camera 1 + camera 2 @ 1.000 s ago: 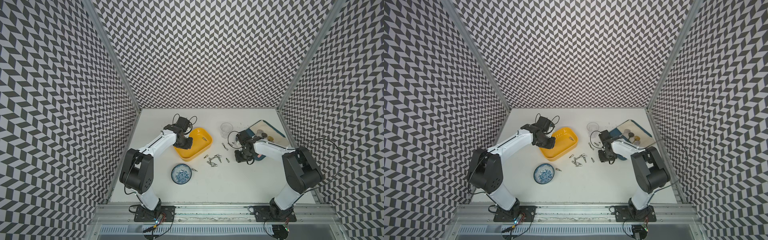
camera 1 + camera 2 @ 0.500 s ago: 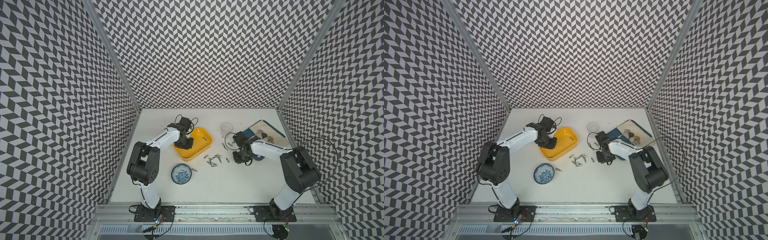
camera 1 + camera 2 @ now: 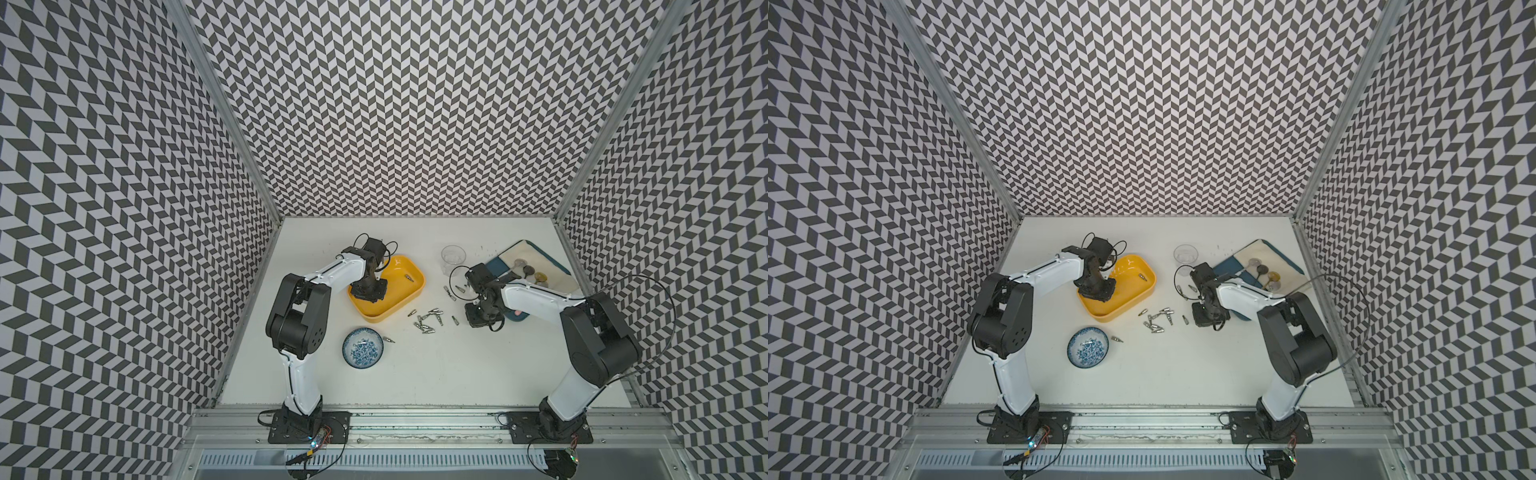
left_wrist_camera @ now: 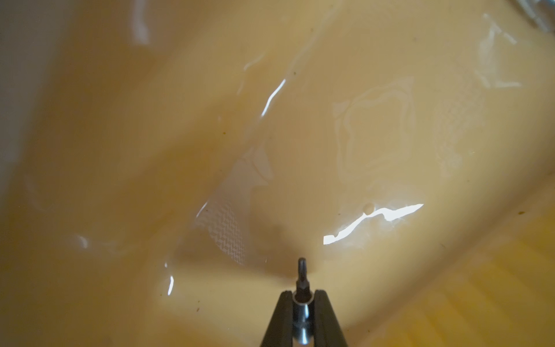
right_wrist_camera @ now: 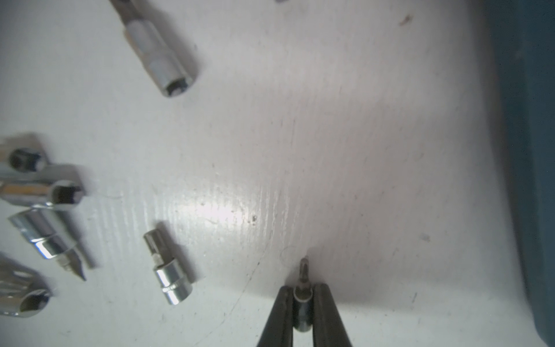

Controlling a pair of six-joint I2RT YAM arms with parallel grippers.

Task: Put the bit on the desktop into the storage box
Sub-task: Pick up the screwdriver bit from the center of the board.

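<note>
Top views, storage box: the yellow storage box (image 3: 405,291) is seen on the white desktop (image 3: 457,374) in both top views; one boxed bit (image 3: 409,277) is lying on its floor.
Top views, left gripper: the left gripper (image 3: 368,293) is held over the near end of the storage box, inside its rim.
Top views, right gripper: the right gripper (image 3: 480,318) is lowered to the desktop between the loose bits (image 3: 428,320) and the blue board (image 3: 496,262).
Top views, surroundings: a patterned bowl (image 3: 363,347) is placed near the storage box, and a clear cup (image 3: 452,255) is standing beside the blue board.
Left wrist view, grip: the jaws are clamped on the left-held bit (image 4: 301,276), its tip pointed at the glossy yellow floor of the storage box.
Left wrist view, contact: whether the tip is touching the floor cannot be told.
Right wrist view, grip: the jaws are clamped on the right-held bit (image 5: 303,276), its tip directed at the desktop.
Right wrist view, contact: tip contact with the desktop cannot be told.
Right wrist view, task items: several loose bits are spread on the desktop to one side, apart from the gripper; the blue board edge is seen on the other side.
</note>
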